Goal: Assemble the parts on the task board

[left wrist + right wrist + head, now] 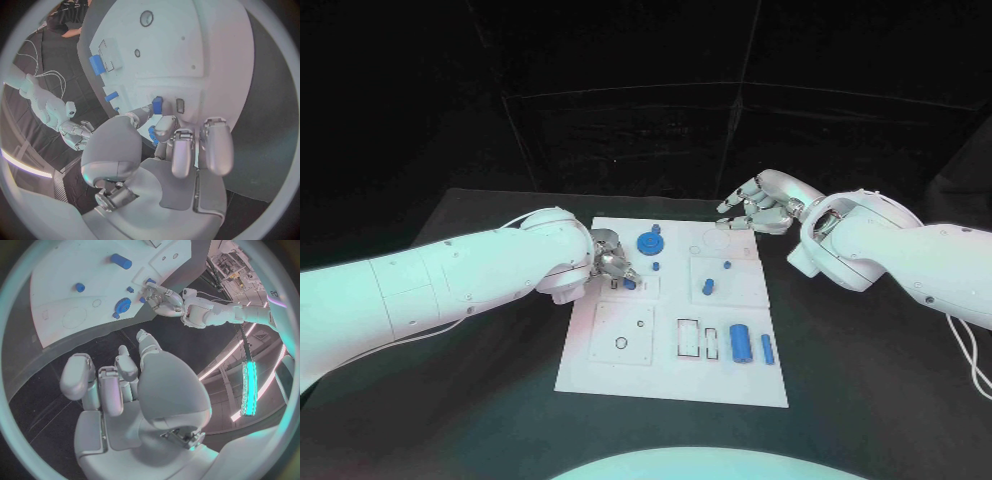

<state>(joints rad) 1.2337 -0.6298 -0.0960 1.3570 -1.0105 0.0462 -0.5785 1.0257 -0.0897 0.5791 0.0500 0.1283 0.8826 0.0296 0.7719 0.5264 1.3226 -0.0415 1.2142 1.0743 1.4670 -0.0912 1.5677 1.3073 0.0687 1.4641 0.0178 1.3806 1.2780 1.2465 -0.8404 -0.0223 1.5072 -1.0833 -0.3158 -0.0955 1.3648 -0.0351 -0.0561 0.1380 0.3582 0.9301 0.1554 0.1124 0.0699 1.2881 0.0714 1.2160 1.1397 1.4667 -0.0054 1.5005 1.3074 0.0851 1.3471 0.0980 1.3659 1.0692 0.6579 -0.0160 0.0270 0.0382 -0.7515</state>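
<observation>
Nearest you on the task board [589, 370], two smooth blue cylinders [740, 343] lie side by side, long axes running away from you, well apart from both hands. Farther up, your left hand [610, 262] pinches a small blue part [157, 105] over the board's left-middle recess, so it is the nearer hand. Beyond the far right corner, your right hand [759, 208] hovers, fingers apart, holding nothing.
</observation>
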